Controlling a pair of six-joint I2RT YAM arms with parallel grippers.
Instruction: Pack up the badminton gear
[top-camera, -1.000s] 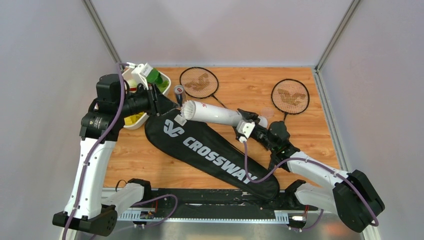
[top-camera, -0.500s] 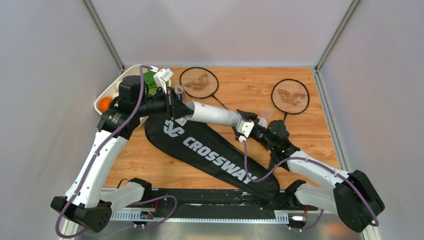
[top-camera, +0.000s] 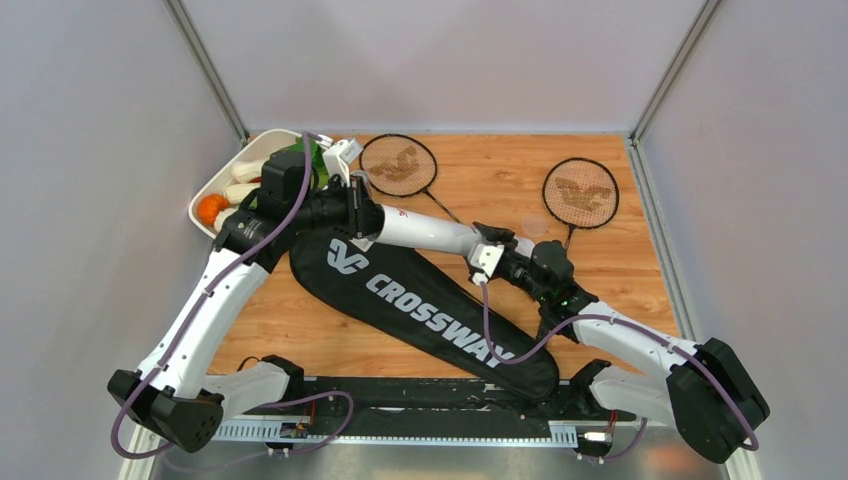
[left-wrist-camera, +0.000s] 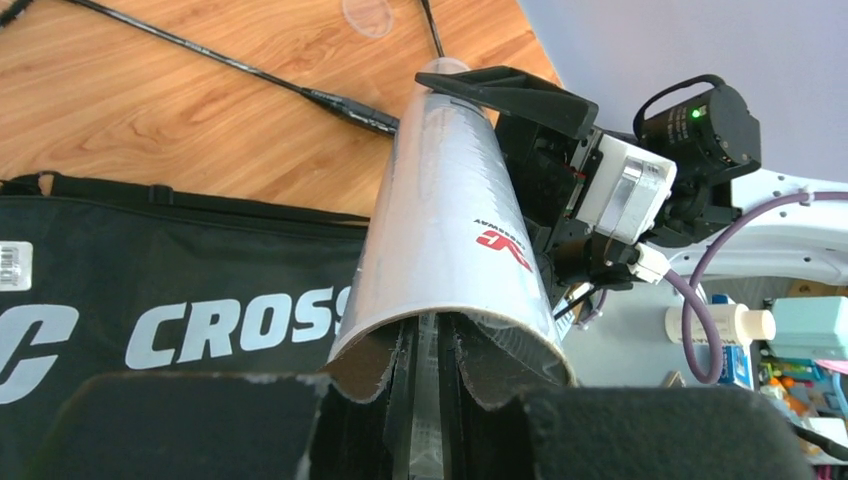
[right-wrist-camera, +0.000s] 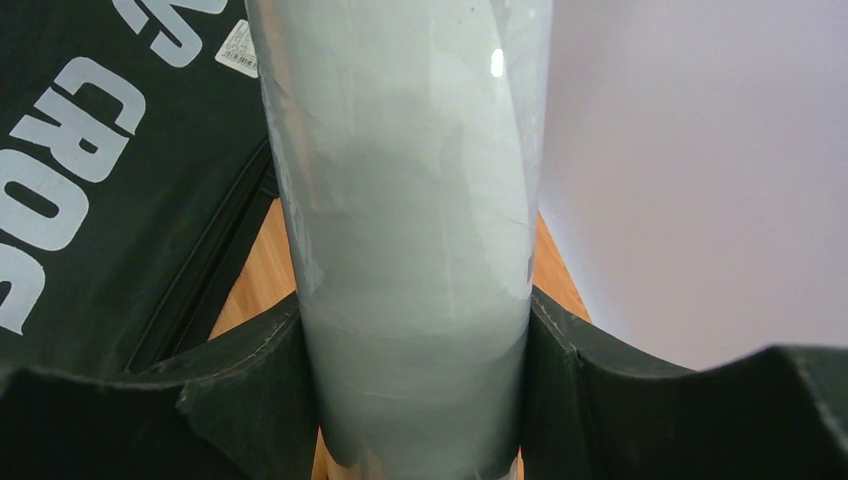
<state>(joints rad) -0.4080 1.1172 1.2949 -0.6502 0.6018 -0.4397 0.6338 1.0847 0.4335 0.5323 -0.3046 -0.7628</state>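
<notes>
Pale grey walls (top-camera: 440, 60) box in a wooden tabletop (top-camera: 640, 250) bearing the black racket bag (top-camera: 420, 300). Over the bag's edge the right gripper (top-camera: 492, 250) clamps one end of the white tube (top-camera: 425, 230). The left gripper (top-camera: 365, 215) meets its mouth, grip impossible to tell.

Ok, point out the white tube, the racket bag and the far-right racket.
white tube (top-camera: 425, 232): top view, middle of its bare length.
racket bag (top-camera: 420, 303): top view, on the CROSSWAY lettering.
far-right racket (top-camera: 581, 193): top view, centre of its strung head.
</notes>
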